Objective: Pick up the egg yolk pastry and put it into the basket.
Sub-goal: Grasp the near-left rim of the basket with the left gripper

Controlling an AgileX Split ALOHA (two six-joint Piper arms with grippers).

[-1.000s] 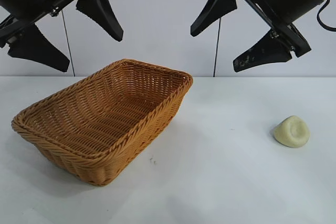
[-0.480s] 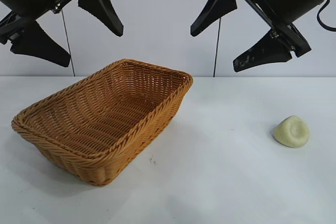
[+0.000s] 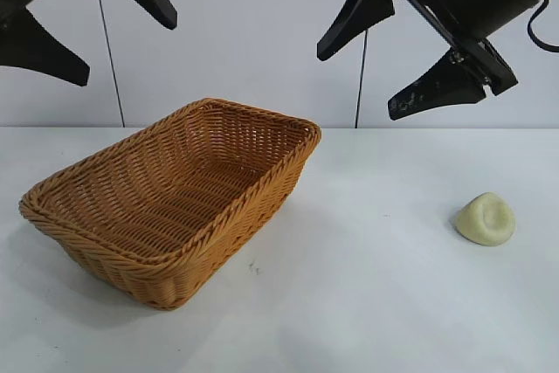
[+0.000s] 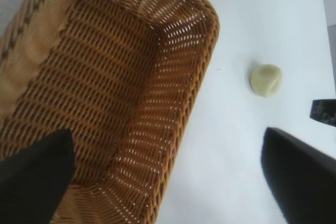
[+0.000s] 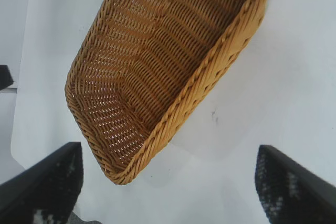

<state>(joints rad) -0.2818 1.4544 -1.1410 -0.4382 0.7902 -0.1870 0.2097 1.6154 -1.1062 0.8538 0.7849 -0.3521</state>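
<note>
The small cream-yellow domed egg yolk pastry (image 3: pixel 485 218) lies at three o'clock, well apart from the orange-brown woven wicker basket (image 3: pixel 52 216). The right gripper (image 3: pixel 389 45) hangs wide open and empty, probably poised to descend on it. The left gripper (image 3: pixel 87 15), also spread and empty, sits high at ten o'clock.

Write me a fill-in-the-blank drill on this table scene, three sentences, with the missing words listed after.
1. The egg yolk pastry lies on the white ____, apart from the basket.
2. Inside the basket there is ____.
3. The left gripper and the right gripper both hang above the table with jaws ____, holding nothing.

Missing words: table; nothing; open
</note>
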